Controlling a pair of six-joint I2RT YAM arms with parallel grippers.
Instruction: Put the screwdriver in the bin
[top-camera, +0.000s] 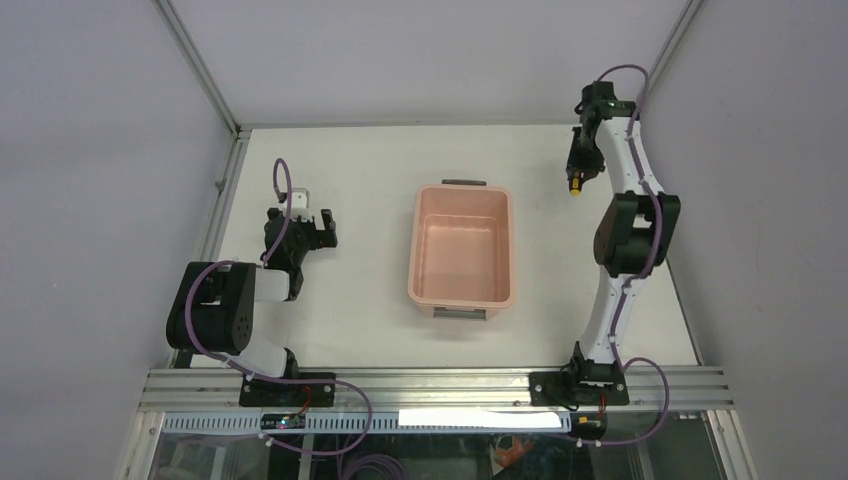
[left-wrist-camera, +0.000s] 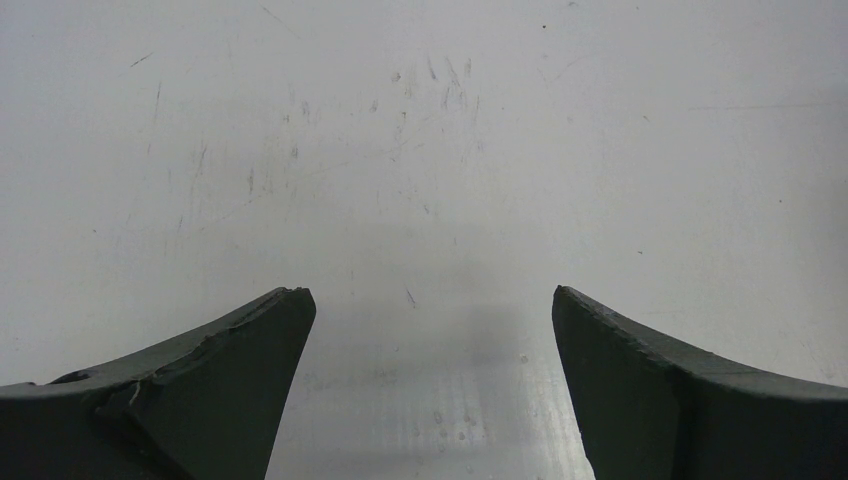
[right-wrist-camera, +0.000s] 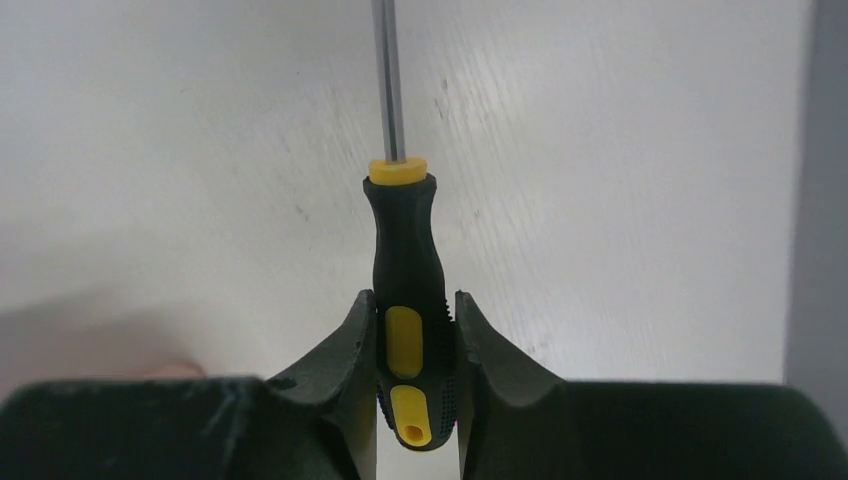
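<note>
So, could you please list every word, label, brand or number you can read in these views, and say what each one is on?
There is no readable text in any view.
The screwdriver handle shows plain black and yellow, with no brand or size mark on its visible side.
The bin carries no visible label or lettering.
The table shows only scratches.
</note>
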